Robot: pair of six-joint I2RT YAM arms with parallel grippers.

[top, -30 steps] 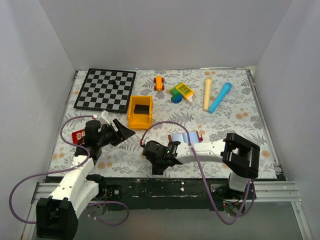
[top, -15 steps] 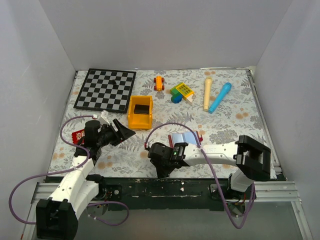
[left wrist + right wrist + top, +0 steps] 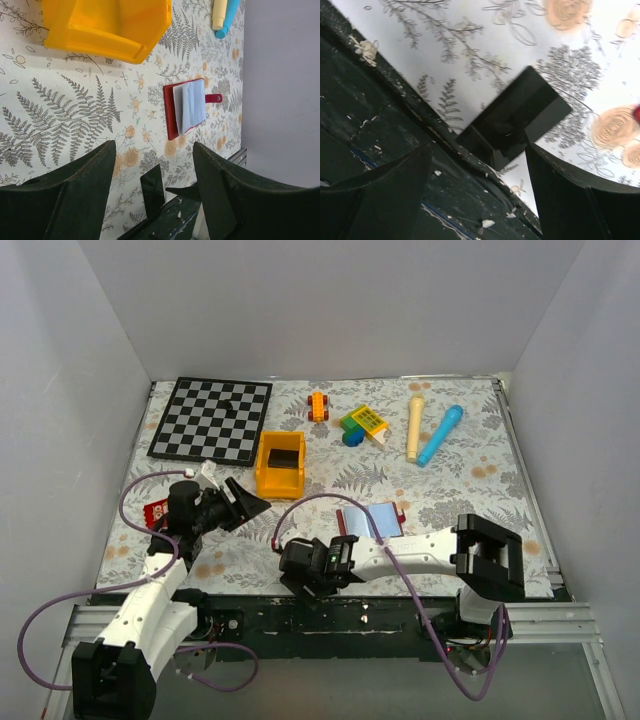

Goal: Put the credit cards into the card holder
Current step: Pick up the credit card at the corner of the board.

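Now the right gripper point(image 3: 477, 150) is wide open over a black credit card point(image 3: 520, 117) at the near edge of the table point(image 3: 470, 40), the red card holder point(image 3: 185, 107) lies open nearby, and the left gripper point(image 3: 154, 147) is open too.

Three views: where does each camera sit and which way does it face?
Top external: above, behind the bases, looking down; left arm, right arm show.
Left wrist: faces the open card holder and yellow bin; own fingers below.
Right wrist: faces a black card at the table's near edge; own fingers below.
Shared: top and left wrist both show holder and bin.
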